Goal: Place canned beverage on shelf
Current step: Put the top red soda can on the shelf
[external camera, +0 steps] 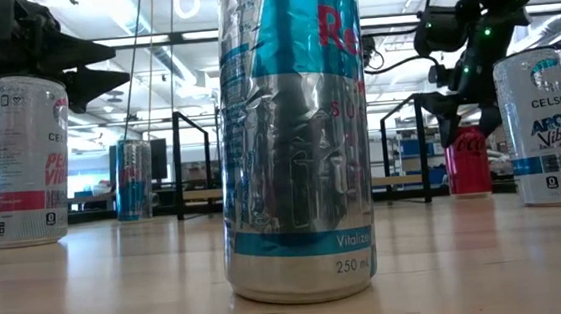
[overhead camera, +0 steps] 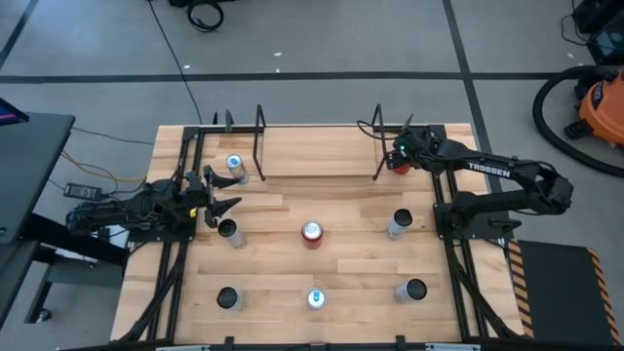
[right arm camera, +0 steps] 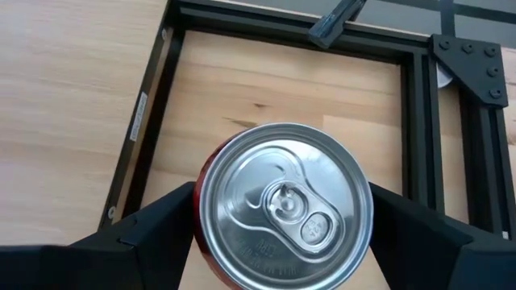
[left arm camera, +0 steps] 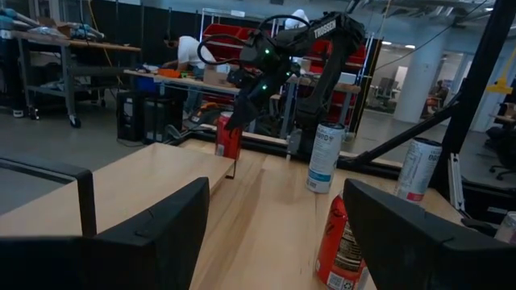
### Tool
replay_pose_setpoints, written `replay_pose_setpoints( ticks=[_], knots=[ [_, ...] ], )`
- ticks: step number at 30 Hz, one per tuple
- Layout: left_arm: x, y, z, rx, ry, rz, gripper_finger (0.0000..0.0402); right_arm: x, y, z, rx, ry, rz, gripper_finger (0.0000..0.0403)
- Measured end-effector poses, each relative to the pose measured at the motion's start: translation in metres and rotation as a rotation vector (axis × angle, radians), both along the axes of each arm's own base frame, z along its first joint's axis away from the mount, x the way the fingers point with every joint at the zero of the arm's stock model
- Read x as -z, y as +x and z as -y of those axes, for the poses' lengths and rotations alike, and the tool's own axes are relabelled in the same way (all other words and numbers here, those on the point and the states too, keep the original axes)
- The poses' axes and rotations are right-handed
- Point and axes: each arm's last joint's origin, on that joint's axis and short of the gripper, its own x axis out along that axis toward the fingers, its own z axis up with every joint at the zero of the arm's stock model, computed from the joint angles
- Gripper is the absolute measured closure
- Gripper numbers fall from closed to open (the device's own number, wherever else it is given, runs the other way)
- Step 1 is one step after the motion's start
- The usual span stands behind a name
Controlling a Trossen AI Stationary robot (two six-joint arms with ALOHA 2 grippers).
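Just outside the shelf's [overhead camera: 317, 146] right-hand black wire frame [overhead camera: 378, 146], a red cola can [right arm camera: 284, 205] stood upright on the counter [overhead camera: 341, 205]. The right pincer [overhead camera: 399, 156] hung over that can, its dark fingers [right arm camera: 153, 221] closed on it from either side. The pale shelf board lay bare beside it. Left of the shelf, the left pincer [overhead camera: 219, 198] waited with its fingers spread and nothing between them, close to a silver can [overhead camera: 235, 168] and a dark-topped can [overhead camera: 229, 232]. In front of the shelf, a second red can [overhead camera: 312, 233] stood mid-counter, with other cans [overhead camera: 400, 223] further out.
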Motion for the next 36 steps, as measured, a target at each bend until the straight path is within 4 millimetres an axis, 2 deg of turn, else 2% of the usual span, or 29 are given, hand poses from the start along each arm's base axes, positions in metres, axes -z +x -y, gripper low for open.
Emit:
replay_pose_setpoints(
  ticks=[8, 11, 17, 28, 32, 36],
  knots=[
    [0.0, 0.0, 0.0, 0.0, 0.0, 0.0, 0.0113, -0.005, -0.003, -0.002, -0.025, -0.022, -0.001, 0.0089],
    [0.0, 0.0, 0.0, 0.0, 0.0, 0.0, 0.0113, -0.014, -0.003, -0.002, -0.045, -0.034, -0.005, 0.0089],
    [0.0, 0.0, 0.0, 0.0, 0.0, 0.0, 0.0113, -0.052, 0.003, 0.003, -0.078, -0.108, 0.009, 0.0089],
    [0.0, 0.0, 0.0, 0.0, 0.0, 0.0, 0.0113, -0.146, 0.004, 0.006, -0.096, -0.306, 0.108, 0.0089],
    [0.0, 0.0, 0.0, 0.0, 0.0, 0.0, 0.0113, -0.168, 0.008, 0.008, -0.102, -0.35, 0.182, 0.0089],
    [0.0, 0.0, 0.0, 0.0, 0.0, 0.001, 0.0113, -0.179, 0.021, 0.014, -0.149, -0.399, 0.264, 0.0089]
  ],
)
